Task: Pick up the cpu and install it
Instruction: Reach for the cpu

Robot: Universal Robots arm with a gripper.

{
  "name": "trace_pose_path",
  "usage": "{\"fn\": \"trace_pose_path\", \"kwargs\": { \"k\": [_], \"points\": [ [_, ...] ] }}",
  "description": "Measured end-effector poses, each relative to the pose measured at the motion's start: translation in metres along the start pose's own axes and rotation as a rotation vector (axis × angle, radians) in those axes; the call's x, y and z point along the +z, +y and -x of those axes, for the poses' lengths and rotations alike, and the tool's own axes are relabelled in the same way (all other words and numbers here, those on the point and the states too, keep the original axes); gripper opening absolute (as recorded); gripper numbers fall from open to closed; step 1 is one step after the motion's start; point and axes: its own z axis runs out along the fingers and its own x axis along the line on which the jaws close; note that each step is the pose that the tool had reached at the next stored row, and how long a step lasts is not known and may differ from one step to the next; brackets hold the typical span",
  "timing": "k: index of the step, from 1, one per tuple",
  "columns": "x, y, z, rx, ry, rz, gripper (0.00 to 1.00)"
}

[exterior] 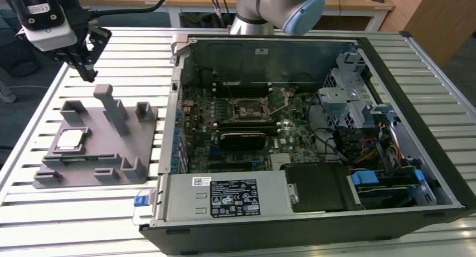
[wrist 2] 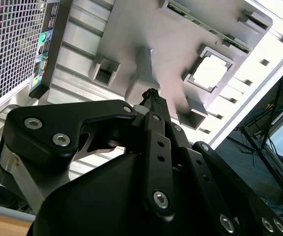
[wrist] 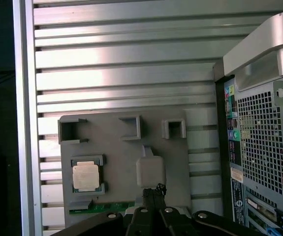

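The cpu (exterior: pixel 70 139) is a small square chip with a silvery top, lying flat in a recess of the grey holder tray (exterior: pixel 137 148) at the exterior view's left. Both wrist views show the cpu (wrist 2: pixel 210 72) (wrist: pixel 87 175) seated in the tray (wrist 2: pixel 131 44) (wrist: pixel 116 157). My gripper (exterior: pixel 89 74) hangs above the tray's far end, apart from the chip. Its black fingers meet at the tips with nothing between them (wrist 2: pixel 150 94) (wrist: pixel 156 190). The black-framed socket (exterior: pixel 248 107) sits mid-motherboard inside the open case.
The open computer case (exterior: pixel 416 73) fills the middle and right of the slatted metal table (exterior: pixel 74 218). A tall post rises from the tray below my gripper. A green memory stick (wrist: pixel 102 207) lies in the tray's edge slot. The arm's base (exterior: pixel 275 6) stands behind the case.
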Motion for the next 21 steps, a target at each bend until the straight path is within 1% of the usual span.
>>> {"fn": "trace_pose_path", "kwargs": {
  "k": [21],
  "points": [
    [0.0034,-0.0013,-0.0149,0.000,0.0031,-0.0003,0.11]
  ]
}}
